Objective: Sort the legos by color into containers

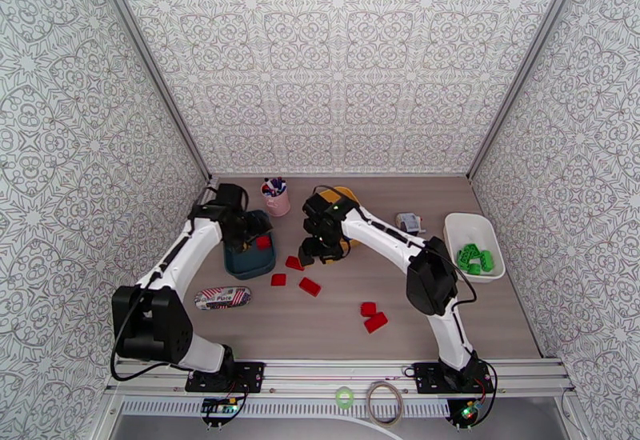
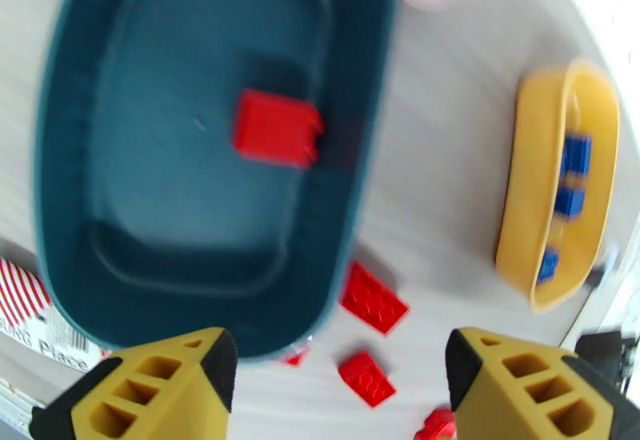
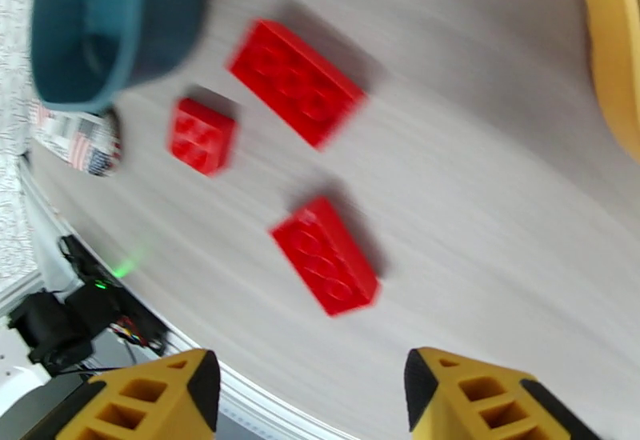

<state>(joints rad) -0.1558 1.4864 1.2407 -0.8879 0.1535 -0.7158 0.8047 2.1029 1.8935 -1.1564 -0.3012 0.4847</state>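
Observation:
My left gripper (image 1: pixel 245 235) hangs open over the dark teal tray (image 1: pixel 248 267), its yellow fingers (image 2: pixel 160 386) spread with nothing between them. One red brick (image 2: pixel 276 127) lies inside that tray (image 2: pixel 72 154). My right gripper (image 1: pixel 318 251) is open above the table, with three red bricks below it (image 3: pixel 296 82) (image 3: pixel 202 135) (image 3: pixel 326 255). Two more red bricks (image 1: pixel 372 315) lie nearer the front. The yellow tray (image 2: pixel 520 194) holds blue bricks (image 2: pixel 574 154). At the right, the white tray (image 1: pixel 460 222) holds green bricks (image 1: pixel 476 258).
A pink cup of pens (image 1: pixel 277 198) stands behind the teal tray. A striped pencil case (image 1: pixel 222 298) lies at the front left. A small grey-white object (image 1: pixel 409 222) sits between the yellow and white trays. Patterned walls close in three sides.

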